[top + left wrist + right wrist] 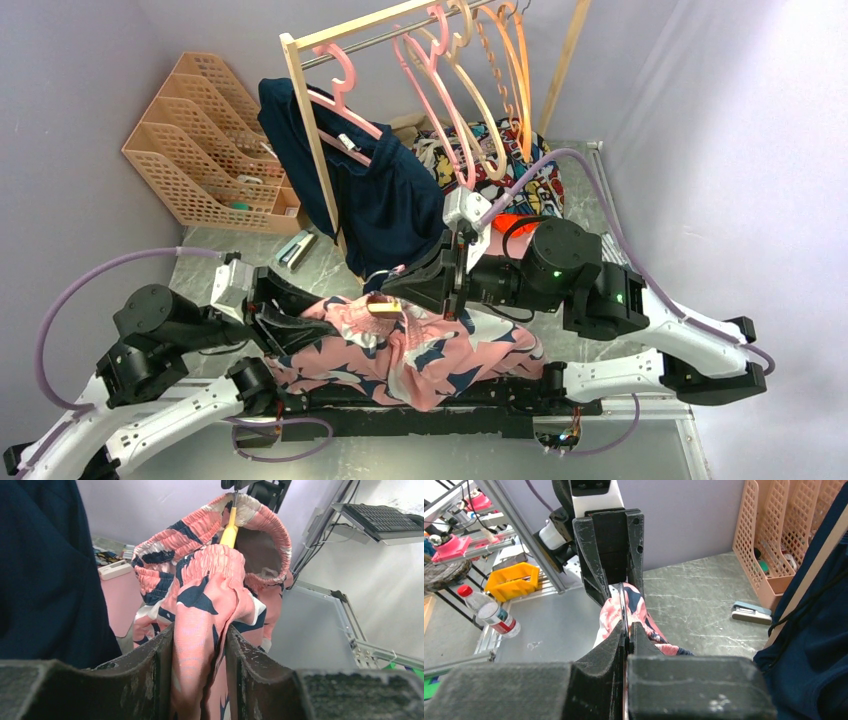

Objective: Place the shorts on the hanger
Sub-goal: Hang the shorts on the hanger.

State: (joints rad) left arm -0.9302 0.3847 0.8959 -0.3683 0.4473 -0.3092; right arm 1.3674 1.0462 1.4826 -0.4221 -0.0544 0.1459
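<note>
The salmon-pink shorts with navy and white blotches hang bunched between the two arms at the near edge. Their gathered waistband drapes over the pale yellow hanger; only a short piece of the hanger shows from above. My right gripper is shut on the hanger's thin wire hook, holding it above the shorts. My left gripper stands partly open on the left side, a loose fold of the shorts lying between its fingers. From above, the left gripper sits at the shorts' left edge.
A wooden rack behind carries a navy garment on a pink hanger, plus pink, beige and orange hangers. A peach file organiser and a stapler sit back left. Cartoon-print cloth lies back right.
</note>
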